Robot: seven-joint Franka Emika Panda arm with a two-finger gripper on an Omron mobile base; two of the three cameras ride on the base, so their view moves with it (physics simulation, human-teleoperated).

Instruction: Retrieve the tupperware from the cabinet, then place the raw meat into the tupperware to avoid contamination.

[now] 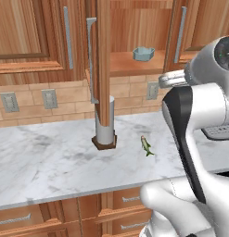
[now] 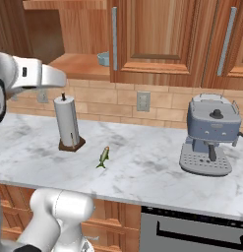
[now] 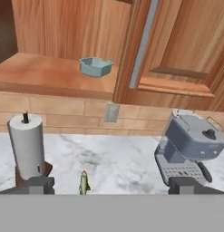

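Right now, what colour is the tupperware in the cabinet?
Pale blue-grey. The tupperware shows best in the hand view, on the open cabinet shelf.

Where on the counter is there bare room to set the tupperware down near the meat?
Bare marble lies between the raw meat and the coffee machine, and along the counter left of the paper towel roll. It is tighter between roll and meat. The tupperware sits on the open cabinet shelf.

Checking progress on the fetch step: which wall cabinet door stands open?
The door over the paper towel roll, swung out edge-on. Behind it the tupperware sits on the bare shelf. The neighbouring doors are flat shut.
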